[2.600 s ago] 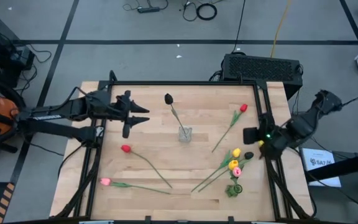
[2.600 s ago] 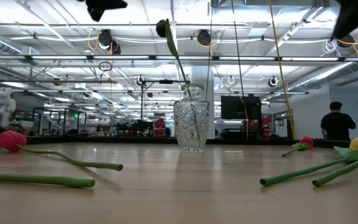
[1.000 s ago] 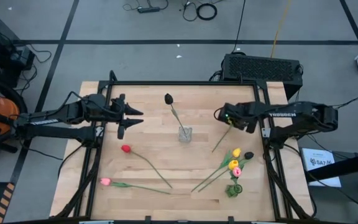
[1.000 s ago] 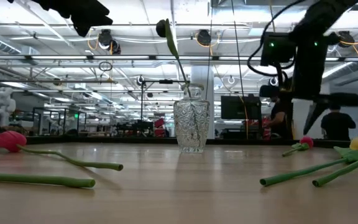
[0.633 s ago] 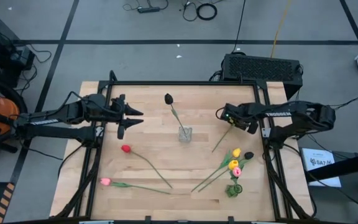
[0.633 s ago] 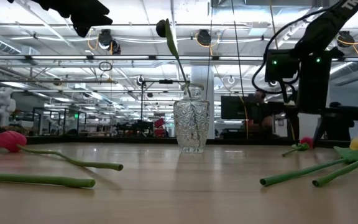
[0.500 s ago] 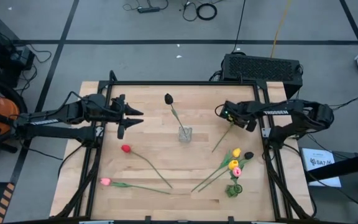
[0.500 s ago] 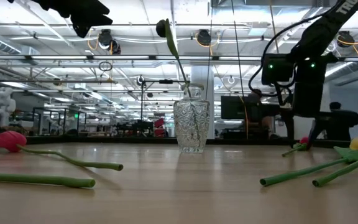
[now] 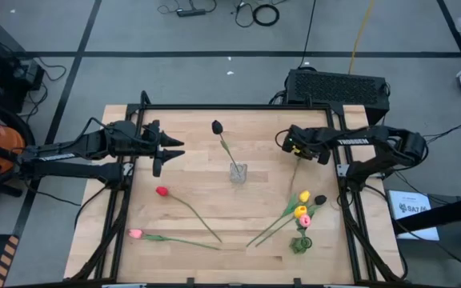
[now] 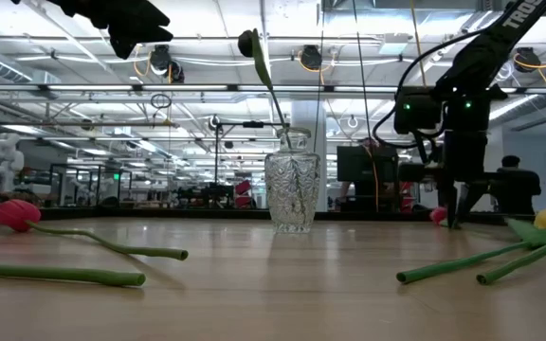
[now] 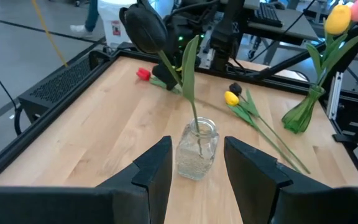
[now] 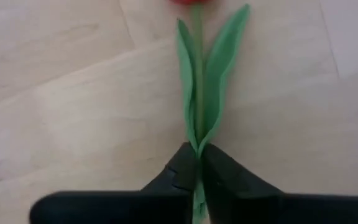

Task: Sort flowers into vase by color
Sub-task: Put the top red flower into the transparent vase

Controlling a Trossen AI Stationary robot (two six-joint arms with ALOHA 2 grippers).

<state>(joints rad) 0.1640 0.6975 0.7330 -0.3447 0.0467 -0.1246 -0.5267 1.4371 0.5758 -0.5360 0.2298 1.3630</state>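
Note:
My right gripper stands at the table's far right, pointing down and shut on a red tulip. The tulip's head peeks beside the fingers; its stem trails toward the near edge. My left gripper hovers open over the table's left side, level with the glass vase. A black tulip stands in the vase and leans on its rim. My right gripper pinches the red tulip's green stem between its two fingers, just below where the two leaves meet and a short way from the head. The fingers come from above, pointing down, one on each side of the stem. The flower lies low along the tabletop.
Another red tulip and a pink one lie on the near left. A bunch of yellow, pink and black tulips lies near right, just in front of the right gripper. A black frame runs round the table.
My right gripper has come down over the red tulip, shifted a little toward the far edge and the table's left, and shut on its stem. The tulip has turned: its head has moved left with the gripper, and its stem now points more toward the near edge.

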